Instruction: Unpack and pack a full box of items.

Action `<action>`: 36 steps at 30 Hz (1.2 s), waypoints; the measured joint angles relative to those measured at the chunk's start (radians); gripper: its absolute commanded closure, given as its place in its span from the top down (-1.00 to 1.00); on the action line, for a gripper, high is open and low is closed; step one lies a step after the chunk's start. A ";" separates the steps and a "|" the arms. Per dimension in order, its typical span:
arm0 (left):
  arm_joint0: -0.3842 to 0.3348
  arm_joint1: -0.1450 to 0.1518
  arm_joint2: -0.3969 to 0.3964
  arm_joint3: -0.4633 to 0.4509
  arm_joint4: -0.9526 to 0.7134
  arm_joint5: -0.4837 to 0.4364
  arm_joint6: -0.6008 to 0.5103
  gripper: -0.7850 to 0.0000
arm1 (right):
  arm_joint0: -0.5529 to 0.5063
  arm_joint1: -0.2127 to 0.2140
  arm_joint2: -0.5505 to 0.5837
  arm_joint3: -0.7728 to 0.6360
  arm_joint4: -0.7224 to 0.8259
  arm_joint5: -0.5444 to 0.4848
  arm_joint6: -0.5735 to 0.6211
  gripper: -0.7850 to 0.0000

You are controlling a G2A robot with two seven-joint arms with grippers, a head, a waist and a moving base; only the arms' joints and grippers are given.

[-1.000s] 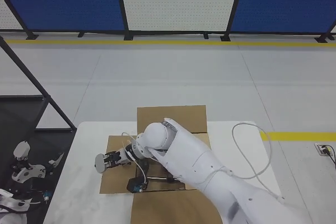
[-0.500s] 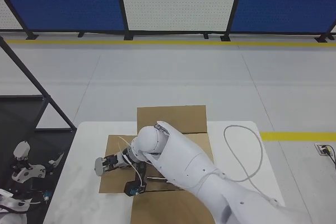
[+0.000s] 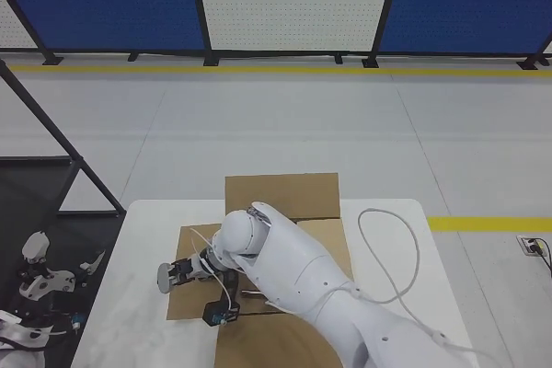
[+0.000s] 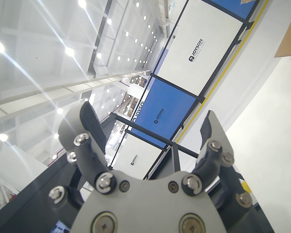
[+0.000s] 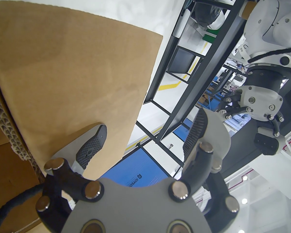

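An open brown cardboard box point(image 3: 281, 194) sits in the middle of the white tabletop point(image 3: 133, 308). Its flaps are folded outward, and the back one reaches past the tabletop's far edge. The right gripper point(image 3: 168, 275) hangs at the outer edge of the box's left flap point(image 3: 189, 302), toward the tabletop's left edge. Its fingers point(image 5: 91, 144) are spread. One lies just beside the flap's face and the other stands clear past the flap's edge. Whether the first touches the cardboard I cannot tell. The left gripper point(image 4: 148, 115) has its fingers spread wide as well.
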 measured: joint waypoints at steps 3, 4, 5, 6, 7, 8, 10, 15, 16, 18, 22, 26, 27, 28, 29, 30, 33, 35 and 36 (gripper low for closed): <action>0.004 -0.004 -0.004 -0.003 0.005 0.038 -0.048 1.00 | 0.002 -0.006 0.000 0.018 0.006 0.010 -0.003 1.00; 0.003 -0.007 -0.002 -0.003 -0.001 0.045 -0.068 1.00 | 0.003 -0.008 0.000 0.024 0.008 0.012 -0.004 1.00; 0.001 -0.008 -0.002 -0.002 -0.008 0.050 -0.083 1.00 | 0.004 -0.010 0.000 0.028 0.009 0.014 -0.005 1.00; -0.001 -0.010 -0.001 -0.001 -0.014 0.054 -0.099 1.00 | 0.004 -0.011 0.000 0.031 0.010 0.015 -0.005 1.00; -0.004 -0.011 -0.001 0.000 -0.022 0.056 -0.118 1.00 | 0.005 -0.013 -0.001 0.035 0.011 0.017 -0.006 1.00; -0.006 -0.013 -0.001 0.000 -0.028 0.056 -0.130 1.00 | 0.004 -0.014 -0.001 0.038 0.011 0.018 -0.007 1.00; -0.010 -0.015 -0.003 0.001 -0.034 0.058 -0.158 1.00 | 0.003 -0.018 -0.004 0.045 0.012 0.011 -0.014 1.00; -0.012 -0.019 -0.004 -0.004 -0.041 0.048 -0.184 1.00 | 0.002 -0.026 -0.012 0.060 0.009 -0.012 -0.034 1.00; -0.011 -0.019 -0.004 -0.006 -0.042 0.045 -0.186 1.00 | 0.003 -0.028 -0.014 0.063 0.009 -0.014 -0.035 1.00; -0.011 -0.020 -0.005 -0.007 -0.042 0.042 -0.187 1.00 | 0.003 -0.031 -0.016 0.068 0.009 -0.014 -0.037 1.00; -0.011 -0.020 -0.005 -0.007 -0.041 0.042 -0.187 1.00 | 0.007 -0.035 -0.015 0.077 0.014 -0.003 -0.034 1.00; -0.011 -0.020 -0.005 -0.007 -0.041 0.042 -0.186 1.00 | 0.018 -0.035 -0.009 0.077 0.028 0.042 -0.006 1.00; -0.011 -0.020 -0.005 -0.007 -0.041 0.042 -0.186 1.00 | 0.021 -0.035 -0.006 0.077 0.032 0.053 0.002 1.00; -0.011 -0.020 -0.005 -0.007 -0.041 0.042 -0.186 1.00 | 0.026 -0.034 -0.003 0.077 0.037 0.067 0.010 1.00; -0.011 -0.020 -0.005 -0.007 -0.041 0.042 -0.186 1.00 | 0.029 -0.033 0.000 0.077 0.042 0.075 0.015 1.00; -0.011 -0.020 -0.005 -0.007 -0.041 0.042 -0.186 1.00 | 0.033 -0.032 0.003 0.077 0.048 0.082 0.015 1.00; -0.011 -0.020 -0.005 -0.007 -0.041 0.042 -0.186 1.00 | 0.050 -0.027 0.013 0.081 0.067 0.105 0.022 1.00; -0.011 -0.020 -0.005 -0.007 -0.041 0.042 -0.186 1.00 | 0.063 -0.021 0.022 0.086 0.080 0.128 0.031 1.00; -0.011 -0.020 -0.005 -0.007 -0.041 0.042 -0.186 1.00 | 0.068 -0.018 0.028 0.089 0.089 0.141 0.033 1.00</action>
